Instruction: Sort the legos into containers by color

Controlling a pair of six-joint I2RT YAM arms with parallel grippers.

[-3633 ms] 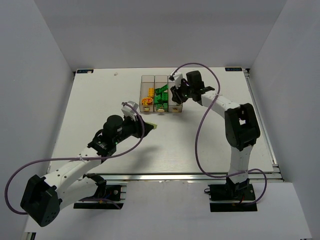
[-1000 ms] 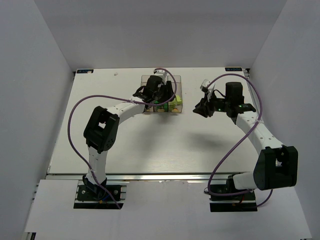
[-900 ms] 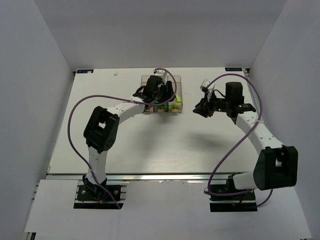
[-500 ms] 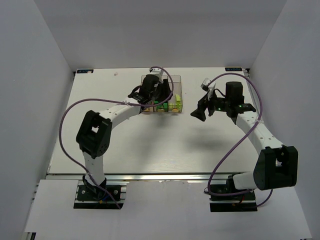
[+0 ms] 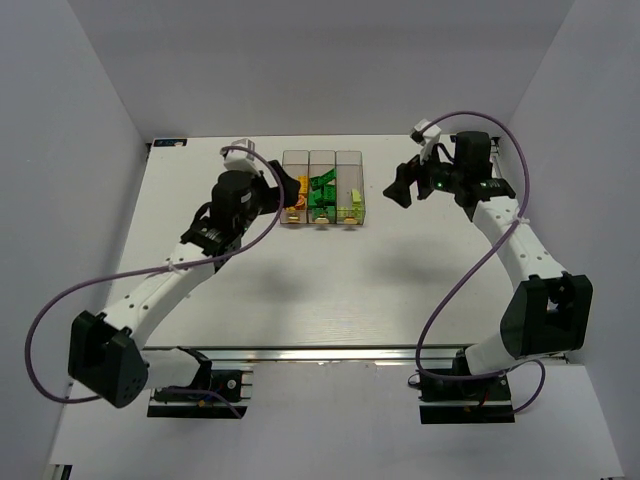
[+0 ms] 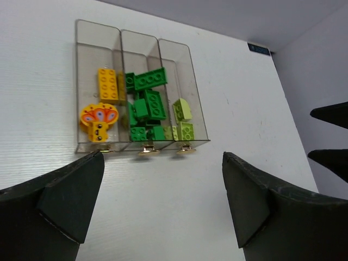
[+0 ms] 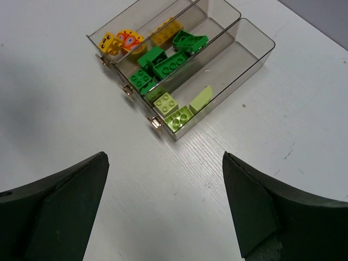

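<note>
So the legos (image 6: 147, 103) I can spot are all in the containers (image 6: 174, 60), one colour per bin, which is the whole point of the job. From the left gripper (image 6: 157, 206) the bins are straight ahead, past the fingertips. The orange bricks (image 6: 107, 85) are on its left-finger side, the green bricks (image 6: 142, 80) are in the middle, and the pale yellow-green bricks (image 6: 183, 110) are on its right-finger side. From the right gripper (image 7: 163, 212) they're also ahead, with the pale bin nearest and the orange one farthest.

Both grippers are spread wide with nothing between the fingers. My guess is they're empty because nothing is left to carry, so the sort looks done or close to it. In the top view the bins sit between the two grippers. The left one is just beside the orange bin and the right one is off to the pale side, not touching.

Stuff I can't pin down:
- The green pile overlaps a lot, so I can't get a solid count.
- One pale brick at the near end sits right against the clear wall between the middle and pale bins, and from the left wrist I can't tell which side it's on.
- There are little brassy knobs (image 6: 145, 151) on the near ends of the bins, too small to identify.
- The arms cover parts of the table (image 5: 300, 280), and the fingers block the bottom of both wrist views, so a stray brick could be hiding there.
</note>
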